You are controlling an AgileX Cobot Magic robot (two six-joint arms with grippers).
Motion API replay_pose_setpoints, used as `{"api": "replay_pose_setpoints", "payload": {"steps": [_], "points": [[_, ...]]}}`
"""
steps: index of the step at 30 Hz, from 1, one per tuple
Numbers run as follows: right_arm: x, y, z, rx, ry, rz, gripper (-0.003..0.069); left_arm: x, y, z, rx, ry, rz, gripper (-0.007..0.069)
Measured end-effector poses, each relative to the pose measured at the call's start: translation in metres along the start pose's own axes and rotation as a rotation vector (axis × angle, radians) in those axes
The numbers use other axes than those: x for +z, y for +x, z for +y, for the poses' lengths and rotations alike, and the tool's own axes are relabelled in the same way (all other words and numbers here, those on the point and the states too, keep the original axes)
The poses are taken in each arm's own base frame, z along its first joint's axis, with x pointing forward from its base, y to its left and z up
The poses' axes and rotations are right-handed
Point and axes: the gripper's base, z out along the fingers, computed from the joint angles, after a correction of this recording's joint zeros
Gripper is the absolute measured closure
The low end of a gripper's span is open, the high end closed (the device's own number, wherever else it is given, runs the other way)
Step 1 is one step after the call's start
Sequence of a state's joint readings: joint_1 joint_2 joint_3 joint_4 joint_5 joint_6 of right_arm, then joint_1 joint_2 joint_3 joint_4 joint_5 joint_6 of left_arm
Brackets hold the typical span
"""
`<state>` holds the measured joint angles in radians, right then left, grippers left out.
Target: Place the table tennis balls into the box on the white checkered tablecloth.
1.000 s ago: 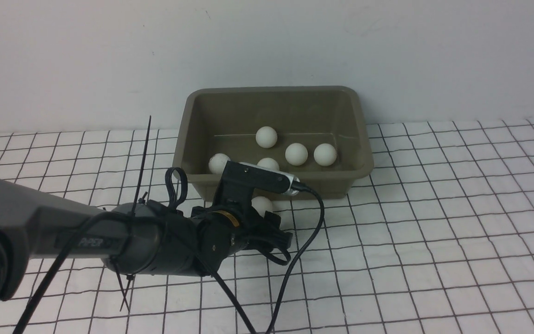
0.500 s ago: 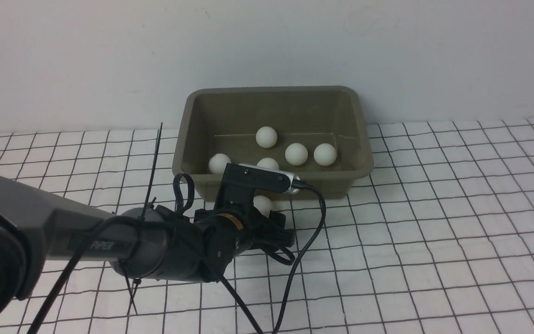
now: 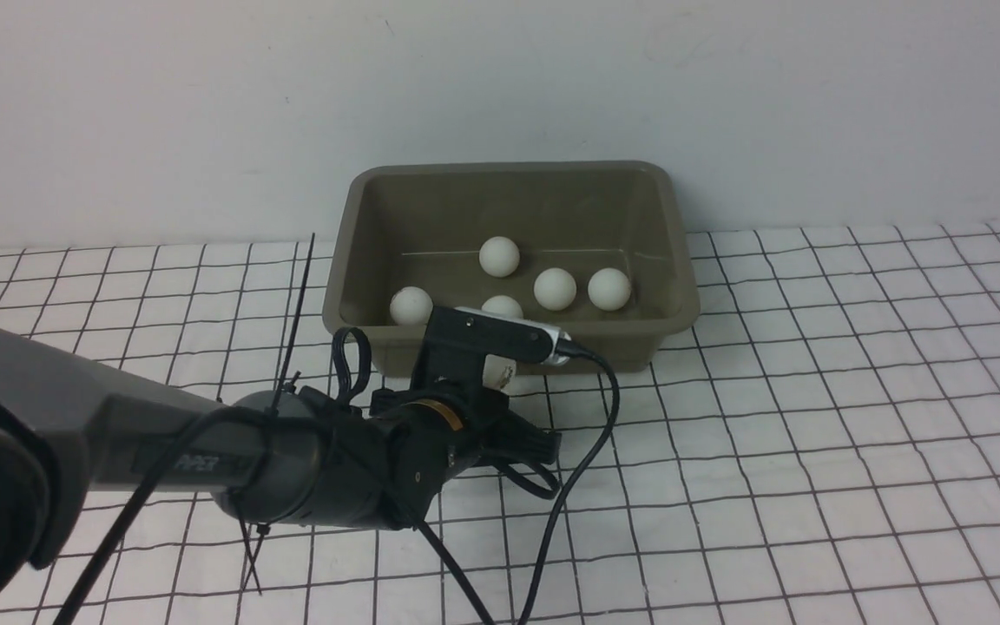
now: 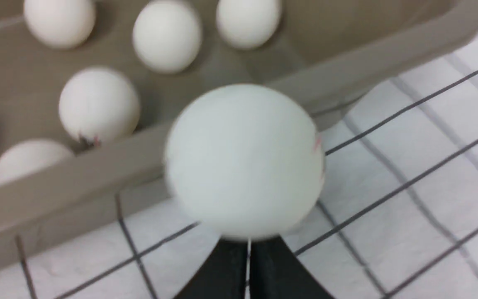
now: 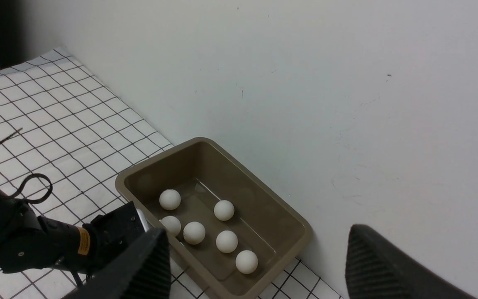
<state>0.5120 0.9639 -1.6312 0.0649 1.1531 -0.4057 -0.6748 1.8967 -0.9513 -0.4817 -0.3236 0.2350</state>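
The olive-grey box (image 3: 509, 167) stands on the white checkered tablecloth (image 3: 812, 391) against the back wall, with several table tennis balls (image 3: 555, 288) inside. One more ball (image 3: 498, 371) is in the air just in front of the box's near wall. My left gripper (image 4: 248, 253) is shut, its two black fingers pressed together. That ball (image 4: 243, 162) is blurred and just past the tips, not between them. In the front view my wrist camera hides those tips. My right gripper (image 5: 256, 230) hangs open and empty, high above the box (image 5: 239, 182).
The white wall runs right behind the box. My left arm (image 3: 161, 451) and its black cable (image 3: 569, 469) lie low over the cloth in front of the box. Cable ties stick up from the arm.
My left gripper has gone from open to shut and edged forward. The ball in front of the box has shifted a little toward the box wall. The right arm has not moved.
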Motion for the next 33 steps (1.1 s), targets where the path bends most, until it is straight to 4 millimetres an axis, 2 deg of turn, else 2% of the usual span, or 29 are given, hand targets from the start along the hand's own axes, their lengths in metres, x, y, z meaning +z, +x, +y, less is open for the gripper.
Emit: {"api": "replay_pose_setpoints", "payload": {"steps": [6,15,18,22,25,27,30,31,32,33], "points": [[0.000,0.002,-0.003,-0.019,0.037,0.018,0.0144,-0.014,-0.012,-0.006,0.001,0.032,0.001,0.0629],[0.000,0.003,-0.005,-0.023,0.049,0.029,0.0144,-0.015,-0.019,0.000,0.010,0.010,-0.059,0.0629],[0.007,0.007,-0.008,0.005,0.075,0.091,0.0144,-0.015,-0.016,-0.001,0.029,0.020,-0.021,0.0629],[0.031,0.022,-0.016,0.136,0.167,0.262,0.0144,-0.027,-0.021,-0.003,0.080,0.053,0.024,0.0592],[0.042,0.039,-0.010,0.210,0.163,0.330,0.0150,-0.047,-0.038,-0.006,0.097,0.078,-0.011,0.0521],[0.048,0.051,-0.008,0.260,0.183,0.377,0.0163,-0.073,-0.060,-0.006,0.111,0.095,-0.088,0.0445],[0.056,0.071,-0.006,0.308,0.204,0.449,0.0177,-0.120,-0.090,-0.004,0.123,0.121,-0.194,0.0314],[0.060,0.078,-0.004,0.324,0.204,0.477,0.0179,-0.143,-0.099,-0.001,0.122,0.137,-0.219,0.0251],[0.065,0.087,-0.002,0.347,0.202,0.511,0.0181,-0.166,-0.108,0.005,0.111,0.139,-0.253,0.0215],[0.074,0.105,0.003,0.382,0.190,0.576,0.0183,-0.177,-0.112,0.009,0.106,0.139,-0.266,0.0197]]}}
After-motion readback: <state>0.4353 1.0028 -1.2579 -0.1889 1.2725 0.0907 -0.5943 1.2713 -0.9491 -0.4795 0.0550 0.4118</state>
